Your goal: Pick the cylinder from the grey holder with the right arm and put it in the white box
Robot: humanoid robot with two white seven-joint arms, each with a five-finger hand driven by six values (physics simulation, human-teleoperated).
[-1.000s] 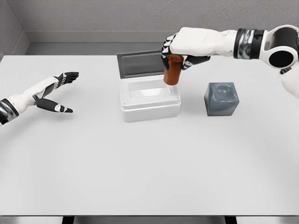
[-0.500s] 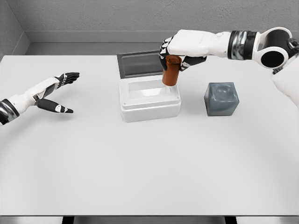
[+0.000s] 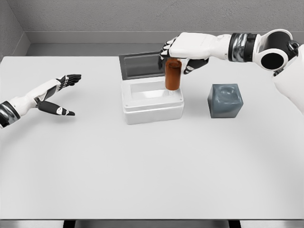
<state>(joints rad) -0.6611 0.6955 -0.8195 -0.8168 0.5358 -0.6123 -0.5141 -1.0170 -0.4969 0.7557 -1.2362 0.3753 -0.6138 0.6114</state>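
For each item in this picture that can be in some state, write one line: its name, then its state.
White box: lid open, standing up behind it.
Cylinder: upright, just released above the box's right side.
Grey holder: empty.
Right hand: opening, just releasing the cylinder.
Left hand: open, holding nothing, above the table.

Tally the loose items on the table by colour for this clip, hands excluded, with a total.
Brown: 1, the cylinder, just released by the right robot hand over the box
White: 1, the open box
Grey: 1, the holder
Total: 3
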